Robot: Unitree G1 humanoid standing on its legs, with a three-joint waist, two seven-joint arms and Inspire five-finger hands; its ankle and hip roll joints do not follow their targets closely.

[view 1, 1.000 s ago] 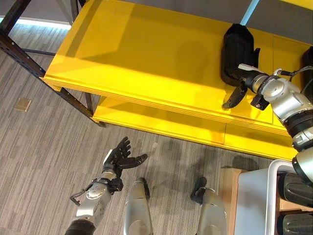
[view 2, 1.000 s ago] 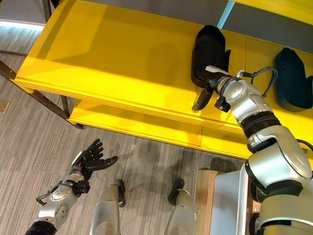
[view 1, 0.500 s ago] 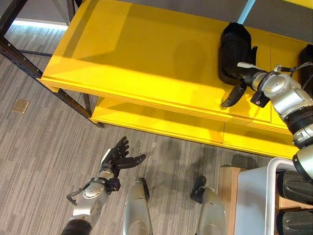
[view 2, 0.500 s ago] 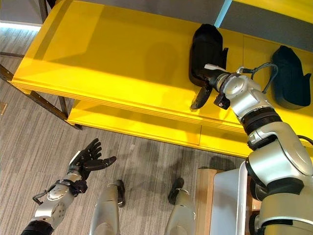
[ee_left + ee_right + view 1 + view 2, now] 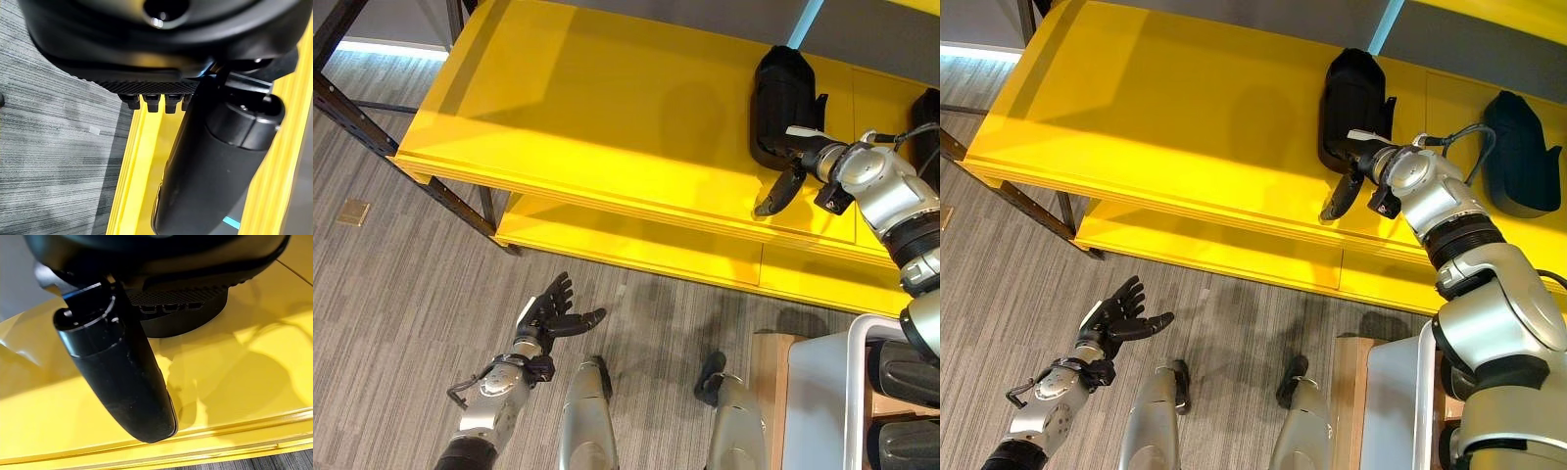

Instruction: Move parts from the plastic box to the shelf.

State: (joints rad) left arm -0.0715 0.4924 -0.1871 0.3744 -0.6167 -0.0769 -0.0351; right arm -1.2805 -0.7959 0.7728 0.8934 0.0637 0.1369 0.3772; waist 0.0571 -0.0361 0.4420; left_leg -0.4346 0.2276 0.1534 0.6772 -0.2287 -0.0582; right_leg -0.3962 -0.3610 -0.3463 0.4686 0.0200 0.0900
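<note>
Two black parts lie on the yellow shelf (image 5: 607,117); one part (image 5: 781,103) sits at one o'clock, touching the right robot hand (image 5: 793,166), whose fingers are spread apart; withdrawing carelessly could drag it off; left robot hand (image 5: 553,313) hangs open, empty.

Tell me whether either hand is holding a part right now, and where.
Neither. The right hand rests open beside the black part on the shelf; the left hand is open.
</note>
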